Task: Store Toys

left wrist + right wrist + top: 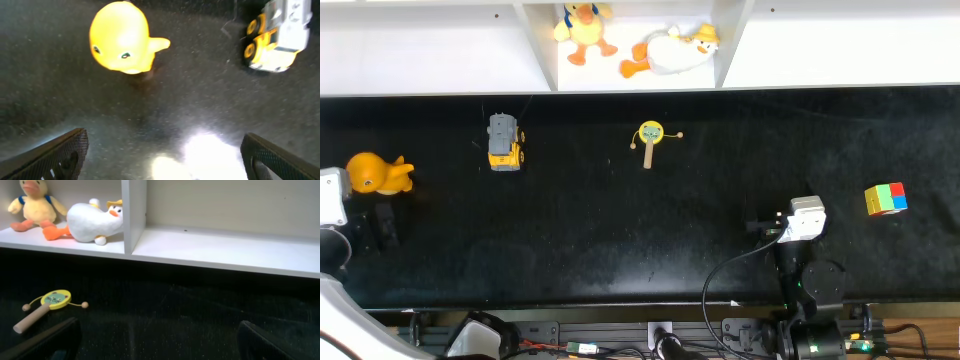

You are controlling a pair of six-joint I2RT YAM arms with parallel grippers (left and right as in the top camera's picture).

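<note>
While scanning the black worktop (620,230), counted four loose toys: one yellow toy whale (378,173) at left edge, one yellow-and-grey toy truck (504,141), one wooden-handled rattle drum (649,138) centre, one multicoloured cube (885,198) right. Found one yellow plush duck (585,28) and one white plush goose (670,50) in the white shelf's (440,50) middle compartment. Saw left hand (162,155) and right hand (155,340), fingers spread, gripping nothing.

— Can you read any words, numbers or labels from where you are?
— No, none at all. The rattle drum (55,299) in front of me has a green drawing on its yellow face, but it is too small for me to make out any letters.
— And the toy truck (277,35)?
— I see grey and yellow surfaces, and no print I can read.
</note>
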